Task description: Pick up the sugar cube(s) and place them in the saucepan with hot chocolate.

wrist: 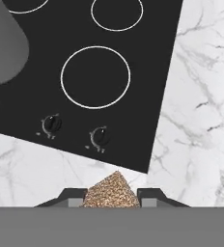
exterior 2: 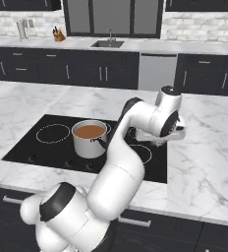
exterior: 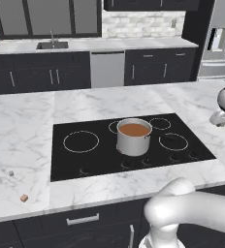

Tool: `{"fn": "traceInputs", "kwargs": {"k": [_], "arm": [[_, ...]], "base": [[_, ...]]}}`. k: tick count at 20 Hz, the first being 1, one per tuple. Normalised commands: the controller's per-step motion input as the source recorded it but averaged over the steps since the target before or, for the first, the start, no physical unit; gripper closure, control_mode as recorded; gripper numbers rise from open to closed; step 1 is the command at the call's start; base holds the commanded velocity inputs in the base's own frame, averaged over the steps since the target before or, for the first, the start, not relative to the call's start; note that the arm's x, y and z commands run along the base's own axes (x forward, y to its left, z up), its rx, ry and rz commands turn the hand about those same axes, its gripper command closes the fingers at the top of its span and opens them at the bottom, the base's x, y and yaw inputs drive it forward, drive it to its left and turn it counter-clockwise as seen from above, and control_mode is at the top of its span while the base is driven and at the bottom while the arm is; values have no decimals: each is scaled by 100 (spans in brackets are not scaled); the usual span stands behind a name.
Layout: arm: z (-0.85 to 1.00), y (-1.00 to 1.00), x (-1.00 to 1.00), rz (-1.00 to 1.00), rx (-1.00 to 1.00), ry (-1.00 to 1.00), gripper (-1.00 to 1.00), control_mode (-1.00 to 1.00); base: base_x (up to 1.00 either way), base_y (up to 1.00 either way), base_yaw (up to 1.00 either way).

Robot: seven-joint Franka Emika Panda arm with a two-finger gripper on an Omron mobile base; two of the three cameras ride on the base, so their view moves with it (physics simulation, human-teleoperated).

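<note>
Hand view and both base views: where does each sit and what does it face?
Left base view: behind arm's left, facing stove and saucepan; arm lower right.
Right base view: behind its right, same saucepan; arm crosses the middle.
Hand view: on the hand, looking down at stove corner; fingertips grip a brown cube.

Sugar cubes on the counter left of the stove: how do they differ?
The pale cube is grey-white and lies farther back on the marble counter; the tan cube is brown and lies nearer its front edge. Both are tiny and rest apart.
</note>
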Motion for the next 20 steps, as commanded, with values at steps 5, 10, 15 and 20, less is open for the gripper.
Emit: {"fn": "traceInputs", "kwargs": {"k": [5,10,15,20], "arm": [[42,100,-19,35,-11,0,100,-100],[8,100,-17,33,-5,-1,100,-100],[2,100,3,11,0,-5,100,-100],[17,100,44,-3,0,-9,100,-100]], "base": [[0,0,0],[0,0,0],[0,0,0],[0,0,0]]}}
